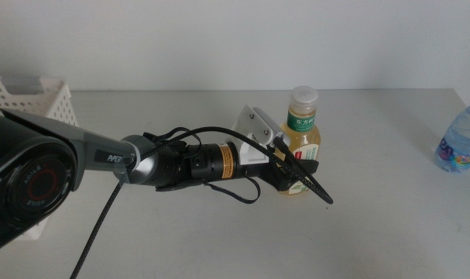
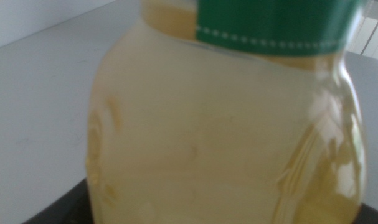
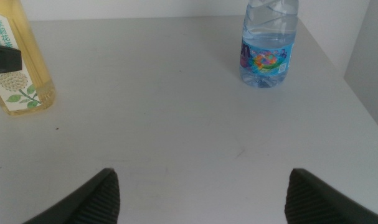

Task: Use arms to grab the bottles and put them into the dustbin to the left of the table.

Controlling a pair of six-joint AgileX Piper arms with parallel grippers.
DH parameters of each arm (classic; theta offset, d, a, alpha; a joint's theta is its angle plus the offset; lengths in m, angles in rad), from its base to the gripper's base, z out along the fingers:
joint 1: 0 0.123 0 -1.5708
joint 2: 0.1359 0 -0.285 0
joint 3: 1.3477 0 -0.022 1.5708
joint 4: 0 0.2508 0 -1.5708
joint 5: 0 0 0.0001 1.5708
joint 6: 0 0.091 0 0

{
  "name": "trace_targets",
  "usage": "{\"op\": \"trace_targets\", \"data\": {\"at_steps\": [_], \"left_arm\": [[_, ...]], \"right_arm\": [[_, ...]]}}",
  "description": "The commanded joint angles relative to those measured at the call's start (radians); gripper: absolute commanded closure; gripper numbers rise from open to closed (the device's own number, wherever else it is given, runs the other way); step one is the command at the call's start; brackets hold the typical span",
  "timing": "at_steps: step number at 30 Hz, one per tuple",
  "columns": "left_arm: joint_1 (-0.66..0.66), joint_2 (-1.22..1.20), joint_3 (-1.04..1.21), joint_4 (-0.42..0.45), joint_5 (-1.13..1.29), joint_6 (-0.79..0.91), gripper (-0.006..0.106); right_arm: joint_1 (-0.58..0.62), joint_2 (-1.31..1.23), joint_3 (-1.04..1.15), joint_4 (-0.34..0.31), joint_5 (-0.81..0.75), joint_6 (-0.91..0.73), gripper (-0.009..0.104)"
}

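The yellow tea bottle with a white cap and green label stands upright mid-table. My left arm reaches in from the left, and its gripper is closing around the bottle's lower body. The bottle fills the left wrist view. In the right wrist view the same bottle has a black jaw lying across it. A clear water bottle stands at the table's right edge. My right gripper is open over bare tabletop, short of both bottles. The white perforated dustbin sits at the far left.
The left arm's black cable loops beside the wrist and trails down to the table's front edge. The grey-white table ends just beyond the water bottle on the right. A white wall stands behind the table.
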Motion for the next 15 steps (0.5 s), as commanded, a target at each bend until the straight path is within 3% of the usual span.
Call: {"op": "trace_targets", "data": {"at_steps": [1, 9, 15], "left_arm": [[-0.007, -0.058, -0.026, -0.032, -0.064, -0.054, 0.024], [-0.006, -0.096, -0.026, 0.001, -0.042, -0.092, 0.070], [-0.006, -0.244, -0.026, 0.069, 0.310, -0.258, 0.076]], "right_arm": [[-0.005, -0.022, -0.006, -0.012, -0.061, -0.009, 0.027], [-0.005, -0.022, -0.006, -0.012, -0.061, -0.009, 0.027], [-0.005, -0.022, -0.006, -0.012, -0.061, -0.009, 0.027]]}}
